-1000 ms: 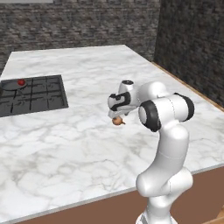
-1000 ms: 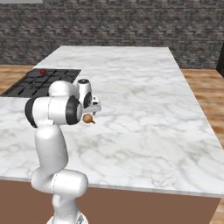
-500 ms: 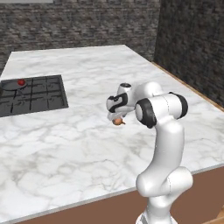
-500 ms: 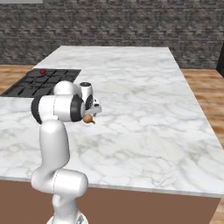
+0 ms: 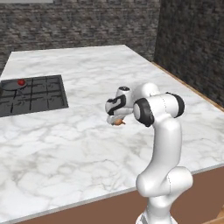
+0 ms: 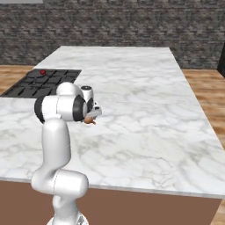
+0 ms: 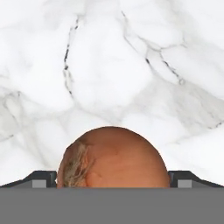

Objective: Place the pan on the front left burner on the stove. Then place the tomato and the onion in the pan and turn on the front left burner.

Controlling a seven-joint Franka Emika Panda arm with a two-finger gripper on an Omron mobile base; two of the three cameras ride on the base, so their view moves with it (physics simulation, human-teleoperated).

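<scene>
Hand view: onion [image 7: 113, 157] sits between my claw [image 7: 113, 178] tips, jaws wide apart, nothing clamped. Onion mid-worktop, well off stove [image 5: 30, 94]; tomato [image 5: 20, 82] in pan [image 5: 13, 85] there. Risk: round onion rolls or squirts out if I close off-centre.

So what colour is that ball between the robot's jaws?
Orange-brown, with a pale fibrous tuft: the onion. The hand view shows it best.
</scene>
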